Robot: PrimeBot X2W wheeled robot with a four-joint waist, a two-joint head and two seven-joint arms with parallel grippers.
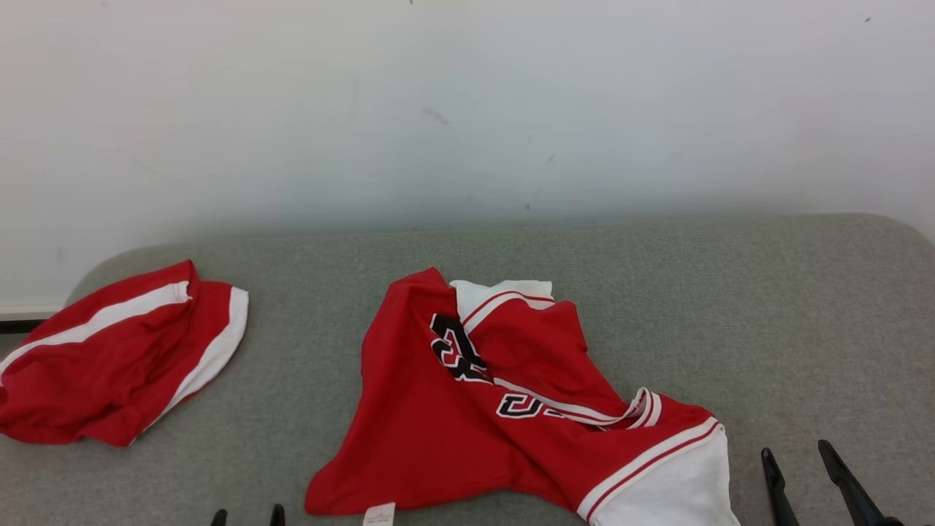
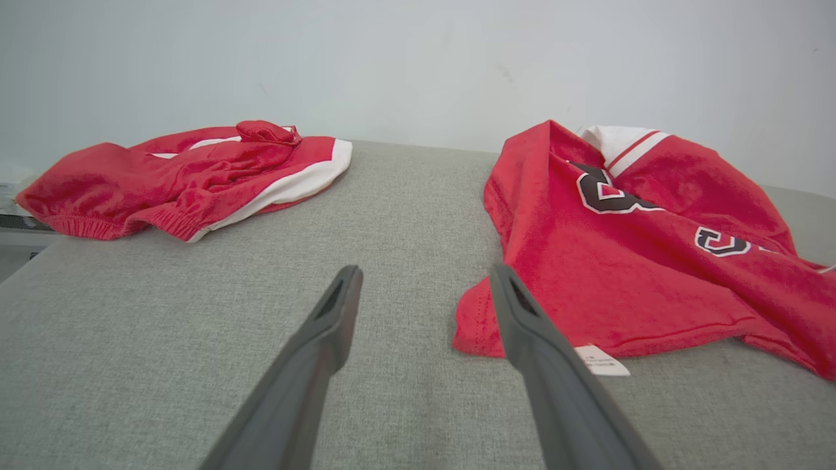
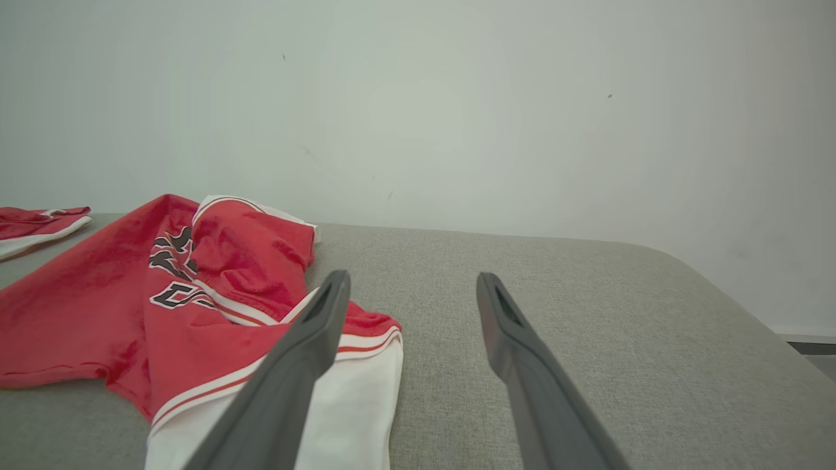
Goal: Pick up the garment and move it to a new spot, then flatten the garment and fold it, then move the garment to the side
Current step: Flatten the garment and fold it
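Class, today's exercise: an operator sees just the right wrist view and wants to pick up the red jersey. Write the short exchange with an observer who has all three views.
Operator: My right gripper is open near the white part of the jersey. Where is the other arm?
Observer: The left gripper is open too, low over the grey surface, with its fingers beside the jersey's near left corner.
Operator: What is the red cloth at my far left edge?
Observer: A second red garment with a white stripe and an elastic hem. It is crumpled and lies apart from the jersey.
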